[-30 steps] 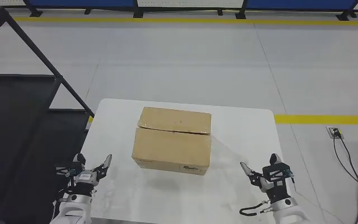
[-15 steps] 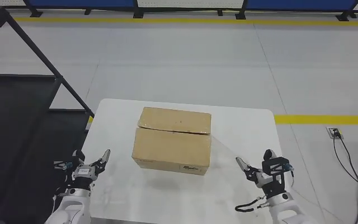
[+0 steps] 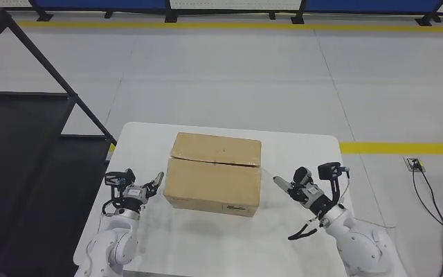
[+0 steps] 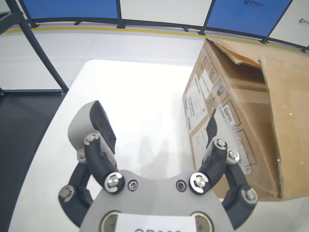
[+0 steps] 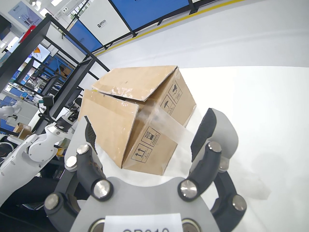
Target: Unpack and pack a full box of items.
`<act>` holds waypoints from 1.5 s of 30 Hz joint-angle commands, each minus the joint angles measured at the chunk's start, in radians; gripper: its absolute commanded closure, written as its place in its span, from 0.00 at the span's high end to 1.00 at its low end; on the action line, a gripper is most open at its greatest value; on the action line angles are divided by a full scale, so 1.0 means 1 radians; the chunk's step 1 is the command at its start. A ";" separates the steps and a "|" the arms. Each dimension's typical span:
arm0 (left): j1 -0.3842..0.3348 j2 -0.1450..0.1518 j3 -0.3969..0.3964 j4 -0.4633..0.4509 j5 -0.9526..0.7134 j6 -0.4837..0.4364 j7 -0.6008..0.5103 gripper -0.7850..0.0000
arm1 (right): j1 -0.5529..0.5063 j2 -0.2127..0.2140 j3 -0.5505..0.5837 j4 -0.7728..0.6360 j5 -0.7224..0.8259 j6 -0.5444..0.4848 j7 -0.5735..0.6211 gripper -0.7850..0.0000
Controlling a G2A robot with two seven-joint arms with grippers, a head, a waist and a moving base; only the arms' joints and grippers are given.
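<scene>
The box [image 3: 214, 176] sits on the table [image 3: 297, 152]; the left gripper [image 4: 154, 114] and right gripper [image 5: 148, 119] flank it left and right, both released.

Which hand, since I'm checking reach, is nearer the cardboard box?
Left. The left hand is beside one end of the cardboard box, a finger almost against it; the right hand stands clear of the opposite end.

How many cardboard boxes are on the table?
1. The cardboard box sits centred on the table, between the left gripper and right gripper. Its flaps cover the top, so any inside would be hidden.
</scene>
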 commanded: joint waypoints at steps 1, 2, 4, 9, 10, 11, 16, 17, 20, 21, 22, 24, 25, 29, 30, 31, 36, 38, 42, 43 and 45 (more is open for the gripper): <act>-0.005 -0.003 0.017 0.005 0.005 0.000 0.004 1.00 | 0.000 0.000 0.000 0.000 0.000 0.000 0.000 1.00; -0.007 -0.005 0.026 0.007 0.012 -0.001 0.005 1.00 | -0.003 -0.001 -0.002 -0.001 0.004 0.000 -0.007 1.00; -0.008 -0.007 0.036 0.010 0.021 0.004 0.013 1.00 | 0.001 -0.003 -0.018 0.010 0.032 0.013 -0.007 1.00; 0.004 -0.009 0.037 -0.002 0.022 -0.001 0.017 1.00 | 0.079 -0.007 -0.058 0.071 0.133 0.019 0.114 1.00; 0.008 -0.009 0.035 -0.005 0.022 -0.001 0.017 1.00 | 0.097 -0.007 -0.064 0.086 0.167 0.013 0.142 1.00; 0.012 -0.009 0.034 -0.009 0.024 -0.001 0.019 1.00 | 0.117 -0.008 -0.069 0.102 0.197 0.005 0.172 1.00; 0.036 -0.009 0.024 -0.021 0.031 -0.006 0.027 1.00 | 0.218 -0.011 -0.097 0.194 0.308 -0.008 0.274 1.00; 0.043 -0.008 0.021 -0.025 0.033 -0.009 0.029 1.00 | 0.235 -0.012 -0.105 0.209 0.323 -0.010 0.285 1.00; 0.062 -0.007 0.007 -0.039 0.023 -0.019 0.037 1.00 | 0.278 -0.015 -0.126 0.252 0.373 -0.025 0.322 1.00; 0.069 -0.007 0.000 -0.043 0.013 -0.024 0.036 1.00 | 0.292 -0.015 -0.131 0.268 0.388 -0.030 0.335 1.00; 0.075 -0.006 -0.009 -0.049 0.006 -0.029 0.036 1.00 | 0.307 -0.016 -0.137 0.284 0.401 -0.031 0.345 1.00; 0.088 -0.005 -0.026 -0.060 -0.014 -0.041 0.034 1.00 | 0.339 -0.019 -0.157 0.321 0.434 -0.038 0.377 1.00; 0.093 -0.003 -0.035 -0.066 -0.020 -0.047 0.031 1.00 | 0.354 -0.020 -0.165 0.342 0.459 -0.044 0.391 1.00; 0.108 -0.001 -0.062 -0.078 -0.030 -0.056 0.027 1.00 | 0.397 -0.023 -0.180 0.405 0.561 -0.098 0.457 1.00; 0.110 0.000 -0.067 -0.079 -0.034 -0.056 0.025 1.00 | 0.402 -0.023 -0.180 0.415 0.583 -0.115 0.473 1.00; 0.111 0.000 -0.070 -0.080 -0.037 -0.058 0.024 1.00 | 0.406 -0.022 -0.180 0.422 0.605 -0.132 0.492 1.00; 0.118 0.000 -0.085 -0.105 -0.040 -0.062 0.034 1.00 | 0.408 -0.014 -0.163 0.431 0.732 -0.215 0.602 1.00; 0.129 0.001 -0.093 -0.129 -0.044 -0.068 0.041 1.00 | 0.398 -0.007 -0.143 0.421 0.793 -0.256 0.667 1.00; 0.154 0.003 -0.118 -0.180 -0.061 -0.095 0.046 1.00 | 0.367 0.011 -0.108 0.377 0.897 -0.327 0.824 1.00; 0.163 0.005 -0.128 -0.193 -0.072 -0.118 0.047 1.00 | 0.358 0.017 -0.104 0.352 0.910 -0.320 0.843 1.00; 0.181 0.009 -0.150 -0.222 -0.093 -0.176 0.047 1.00 | 0.334 0.030 -0.104 0.289 0.905 -0.302 0.861 1.00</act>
